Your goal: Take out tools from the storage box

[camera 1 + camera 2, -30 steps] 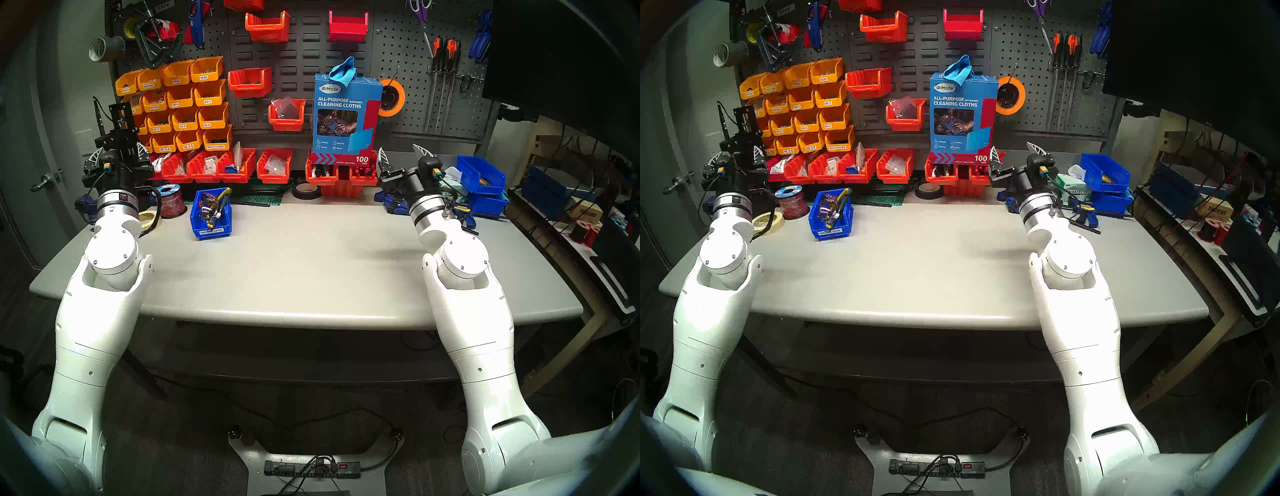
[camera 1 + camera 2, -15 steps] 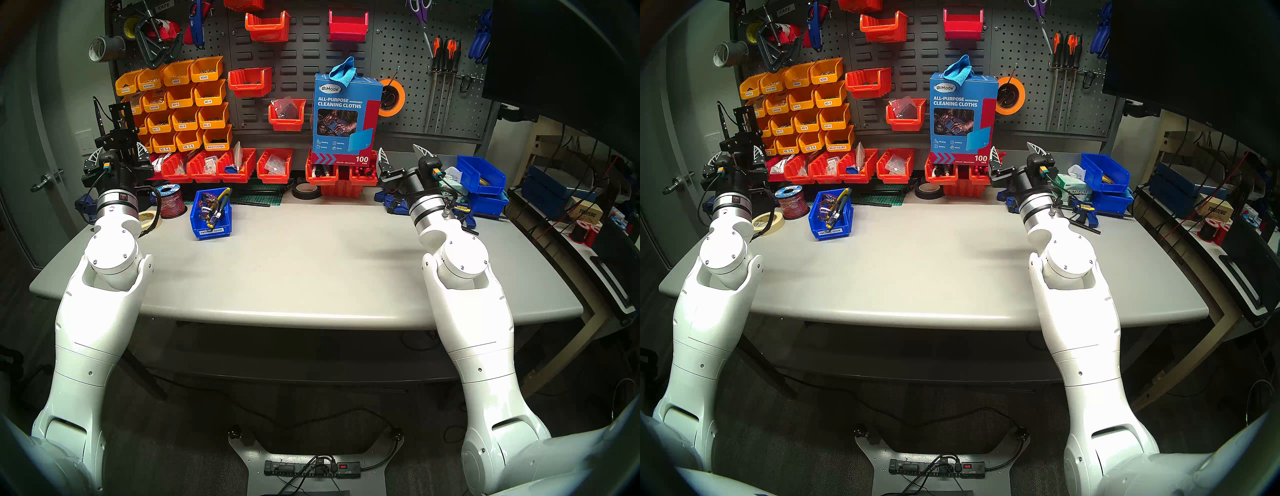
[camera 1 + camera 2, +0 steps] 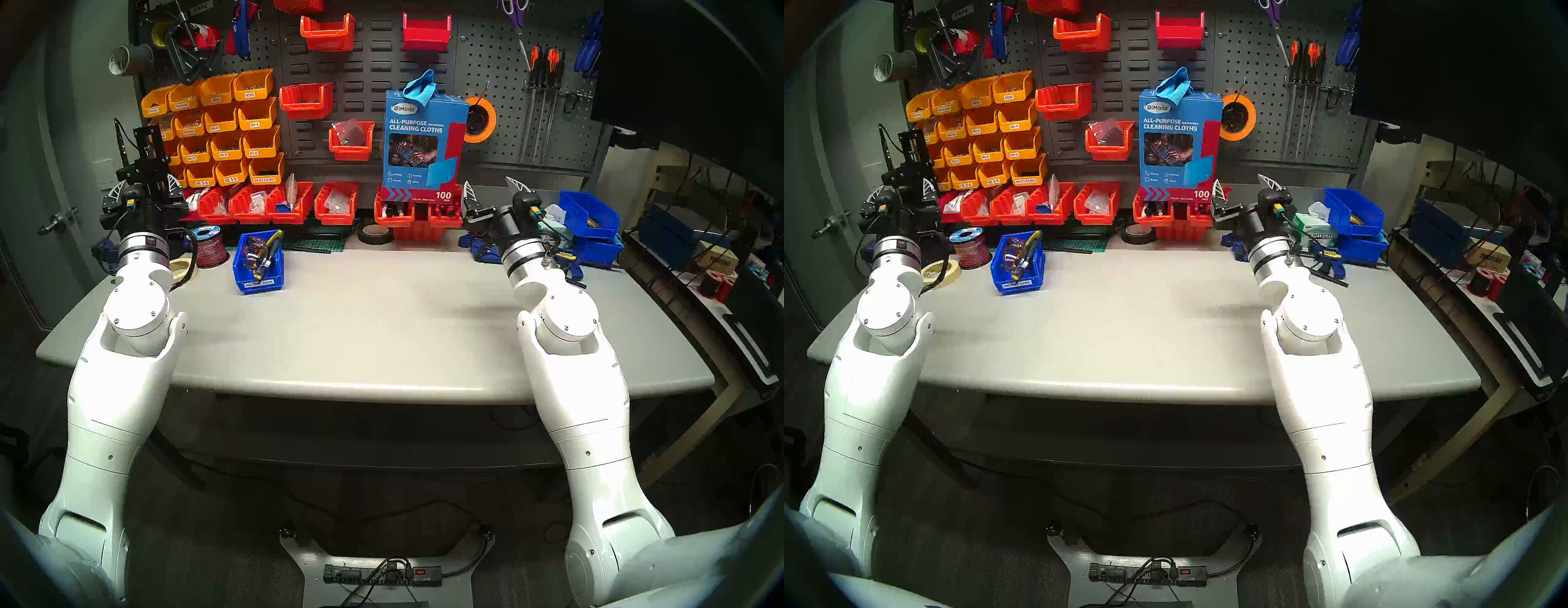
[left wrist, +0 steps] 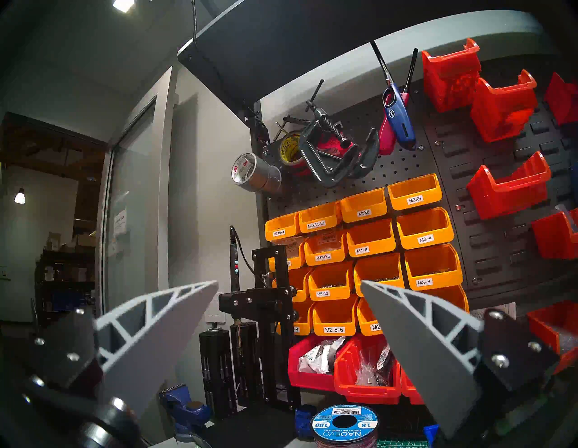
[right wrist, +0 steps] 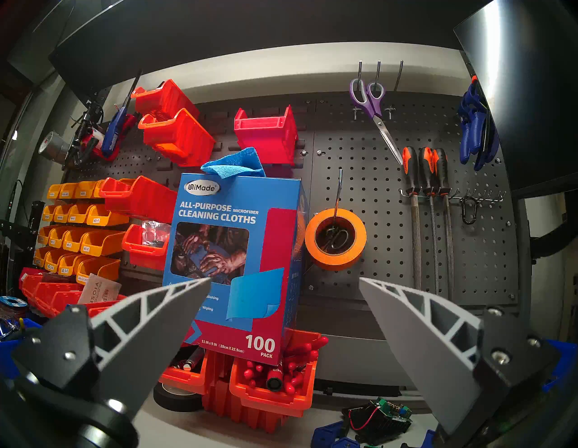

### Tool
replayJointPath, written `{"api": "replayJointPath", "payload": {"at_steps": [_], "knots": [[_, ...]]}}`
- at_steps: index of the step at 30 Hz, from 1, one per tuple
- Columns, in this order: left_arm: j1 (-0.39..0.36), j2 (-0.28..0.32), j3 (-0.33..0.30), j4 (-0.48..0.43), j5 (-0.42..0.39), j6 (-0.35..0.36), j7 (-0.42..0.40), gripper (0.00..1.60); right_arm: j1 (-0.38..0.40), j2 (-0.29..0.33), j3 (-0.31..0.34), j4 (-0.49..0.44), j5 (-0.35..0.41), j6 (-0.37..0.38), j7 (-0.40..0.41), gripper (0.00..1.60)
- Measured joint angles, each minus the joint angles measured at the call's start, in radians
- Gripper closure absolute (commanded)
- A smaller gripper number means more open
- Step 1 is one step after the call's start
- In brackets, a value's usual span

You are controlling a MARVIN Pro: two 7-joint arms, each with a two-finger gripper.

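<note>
The storage box (image 3: 271, 286) (image 3: 1034, 261), a small blue bin with a white label on its front lip, stands on the grey table left of centre, near the back. Inside it lie yellow-handled cutters (image 3: 275, 238) (image 3: 1034, 237) and clear safety glasses (image 3: 256, 246) (image 3: 1014, 247); anything deeper is hidden. My left gripper (image 3: 144, 187) (image 4: 289, 286) is raised at the far left, open and empty, left of and behind the box. Far to the right my right gripper (image 3: 492, 187) (image 5: 285, 283) hangs open and empty. Both point at the pegboard.
Red bins (image 3: 292, 206) line the table's back edge, and yellow bins (image 3: 225, 127) hang on the pegboard. A wire spool (image 3: 209, 246) and a masking tape roll (image 3: 942, 271) sit left of the box. A cleaning-cloth carton (image 3: 422, 144), black tape (image 3: 373, 234), larger blue bins (image 3: 589, 216) and a clamp (image 3: 1331, 259) stand to the right.
</note>
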Motion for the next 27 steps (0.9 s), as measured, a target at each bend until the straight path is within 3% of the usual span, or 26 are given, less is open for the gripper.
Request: {"api": "replayJointPath", "payload": {"at_steps": [27], "knots": [[0.0, 0.001, 0.0, 0.0, 0.0, 0.0, 0.001, 0.0, 0.0, 0.0, 0.0, 0.0, 0.0, 0.0, 0.0, 0.0]]}}
